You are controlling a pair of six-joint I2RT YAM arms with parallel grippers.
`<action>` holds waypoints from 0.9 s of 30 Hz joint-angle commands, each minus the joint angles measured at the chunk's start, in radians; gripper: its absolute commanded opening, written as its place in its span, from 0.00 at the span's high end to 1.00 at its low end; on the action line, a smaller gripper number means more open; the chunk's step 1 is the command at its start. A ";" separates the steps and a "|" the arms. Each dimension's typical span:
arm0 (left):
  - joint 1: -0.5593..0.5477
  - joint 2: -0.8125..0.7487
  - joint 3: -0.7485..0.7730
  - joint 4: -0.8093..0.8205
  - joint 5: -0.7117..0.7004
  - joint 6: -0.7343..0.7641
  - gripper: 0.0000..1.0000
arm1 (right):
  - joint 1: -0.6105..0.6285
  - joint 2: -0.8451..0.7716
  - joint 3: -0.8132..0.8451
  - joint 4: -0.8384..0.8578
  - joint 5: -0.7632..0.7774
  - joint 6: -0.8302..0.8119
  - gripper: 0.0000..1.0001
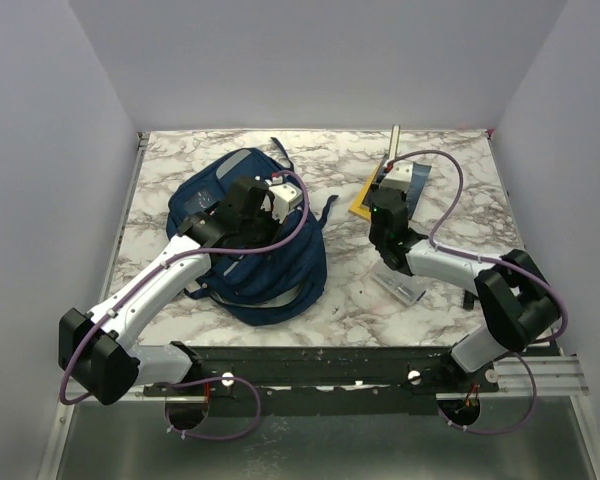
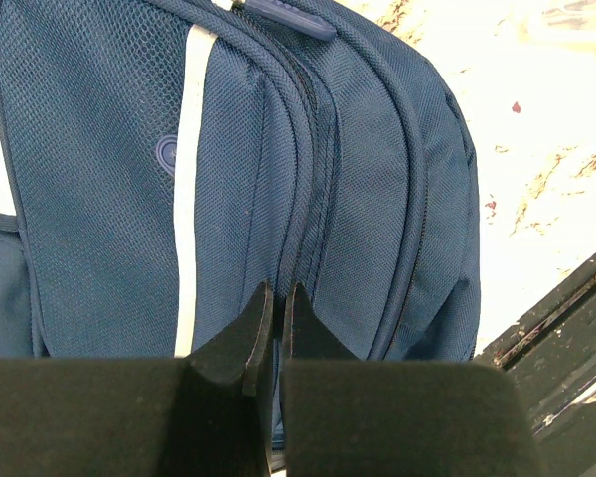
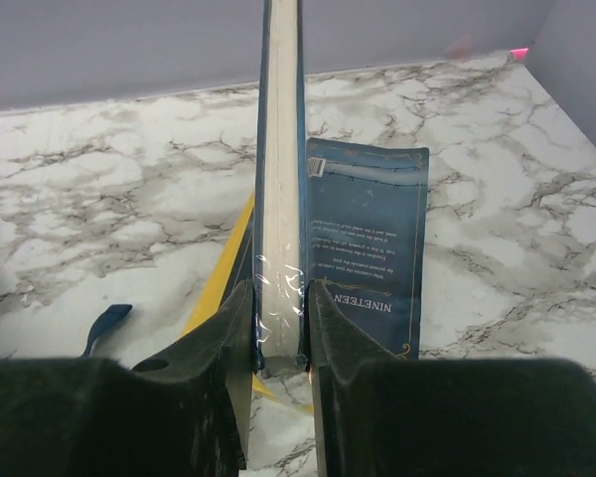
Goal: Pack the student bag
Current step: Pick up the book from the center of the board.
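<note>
Frame centre: right gripper [image 3: 280, 323] clamps a book [image 3: 280, 149] edge-up, with a flat blue booklet [image 3: 368, 229] to its right. Left gripper [image 2: 275, 320], jaws together, sits over the woven navy bag [image 2: 377, 179].

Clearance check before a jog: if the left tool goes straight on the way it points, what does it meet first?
The student bag. The left tool points at its zip seam, with nothing in between. Depth is unclear, so it may already touch the fabric.

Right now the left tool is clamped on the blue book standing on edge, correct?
No, it is the right tool that is clamped on the blue book standing on edge; the right wrist view shows it. The left tool is over the student bag.
</note>
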 commanded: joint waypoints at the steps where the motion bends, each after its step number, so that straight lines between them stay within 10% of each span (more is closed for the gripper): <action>1: 0.000 -0.014 0.046 0.043 0.014 -0.006 1.00 | -0.012 0.022 -0.062 0.021 0.040 0.041 0.71; 6: 0.001 -0.018 0.046 0.043 0.019 -0.008 1.00 | -0.091 0.176 -0.024 0.178 0.053 0.023 0.43; 14: 0.000 -0.022 0.043 0.044 0.011 -0.004 1.00 | -0.132 0.174 0.058 0.180 0.007 0.000 0.99; 19: 0.000 -0.018 0.044 0.045 0.027 -0.009 1.00 | -0.136 0.025 0.008 0.075 -0.055 0.092 1.00; 27: 0.014 0.003 0.055 0.047 -0.087 -0.062 1.00 | -0.135 -0.309 0.093 -0.538 -0.399 0.415 1.00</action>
